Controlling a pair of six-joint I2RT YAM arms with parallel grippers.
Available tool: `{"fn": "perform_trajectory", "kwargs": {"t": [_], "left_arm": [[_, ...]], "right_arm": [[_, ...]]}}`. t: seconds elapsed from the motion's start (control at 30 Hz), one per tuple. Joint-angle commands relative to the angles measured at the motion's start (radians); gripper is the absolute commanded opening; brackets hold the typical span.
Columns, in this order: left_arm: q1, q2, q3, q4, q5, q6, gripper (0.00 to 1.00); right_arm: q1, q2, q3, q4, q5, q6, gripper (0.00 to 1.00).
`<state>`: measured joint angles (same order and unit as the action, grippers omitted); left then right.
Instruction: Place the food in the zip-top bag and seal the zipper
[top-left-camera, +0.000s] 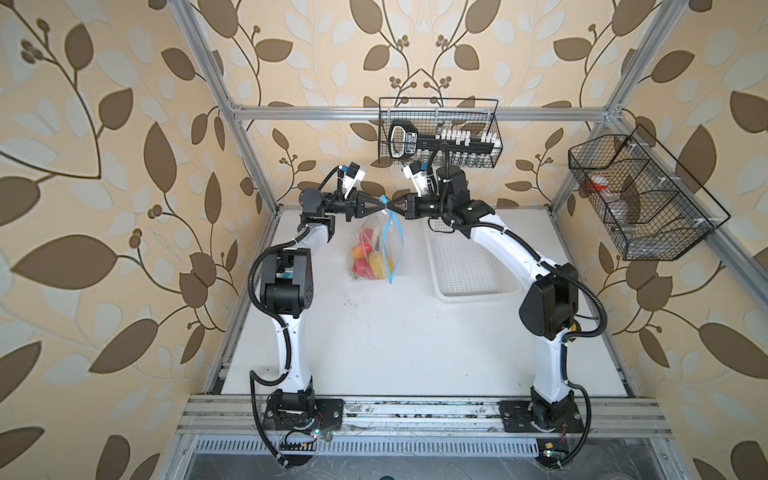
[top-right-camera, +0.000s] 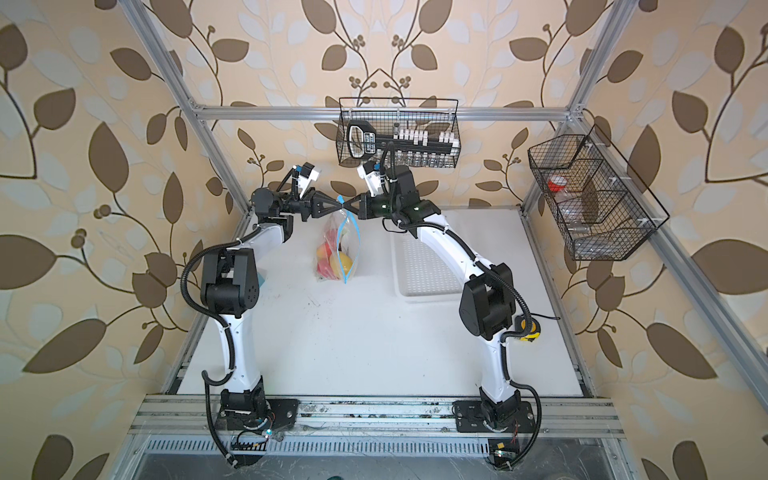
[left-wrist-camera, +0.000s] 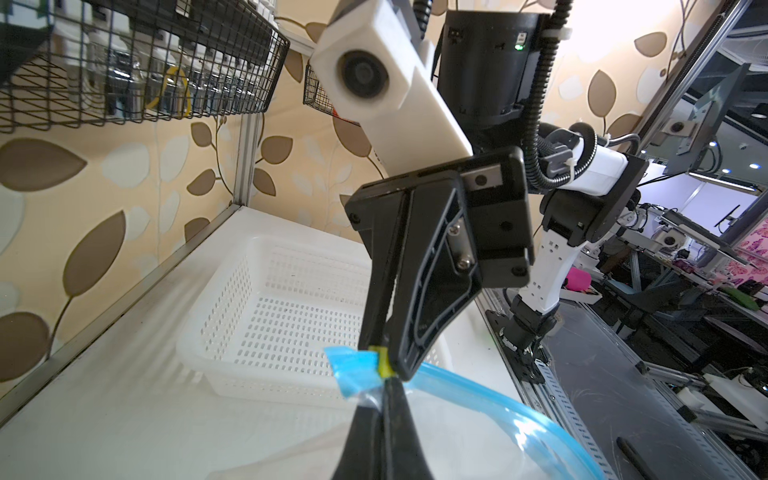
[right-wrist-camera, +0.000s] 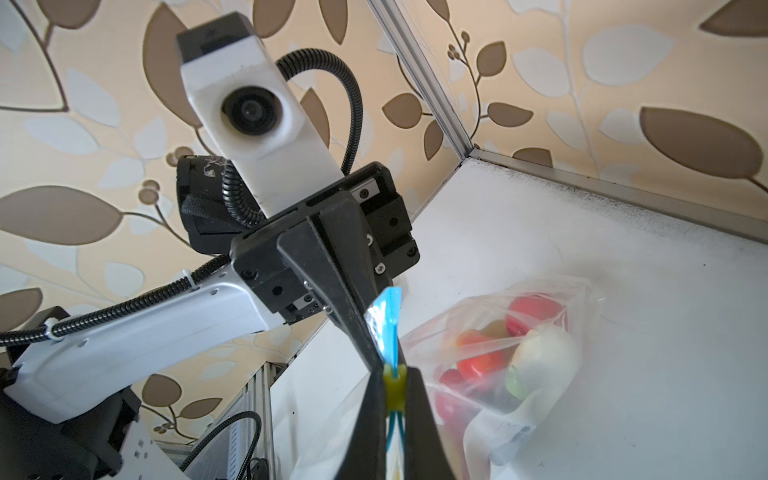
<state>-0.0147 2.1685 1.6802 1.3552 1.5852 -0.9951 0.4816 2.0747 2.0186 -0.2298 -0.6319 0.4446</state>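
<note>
We log left jaws pinching zipper (top-left-camera: 390, 276) end as anchor, right jaws clamped on yellow slider (right-wrist-camera: 392, 388), presumably to seal zip-top bag (top-left-camera: 372, 249).

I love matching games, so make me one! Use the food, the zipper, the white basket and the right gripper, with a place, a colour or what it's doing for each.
Things:
1 food
2 zipper
3 white basket
4 right gripper

Matches:
A light blue
B shut on the yellow slider
C on the table, right of the zip-top bag in both top views
D inside the clear bag

Pairs: 1-D, 2-A, 3-C, 4-B
</note>
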Motion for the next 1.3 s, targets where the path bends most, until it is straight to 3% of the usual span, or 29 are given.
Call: {"fn": "perform_trajectory", "kwargs": {"t": [0.0,1.27], "left_arm": [[0.036,-0.054,0.041,0.068,-0.097,0.013,0.0],[0.084,-0.054,0.094,0.055,-0.187,-0.015,0.0]], "right_arm": [[-0.002,-0.025,-0.036,-0.092,0.023,-0.029,0.0],[0.048,-0.196,-0.244,-0.125,0.162,-0.075,0.0]]}}
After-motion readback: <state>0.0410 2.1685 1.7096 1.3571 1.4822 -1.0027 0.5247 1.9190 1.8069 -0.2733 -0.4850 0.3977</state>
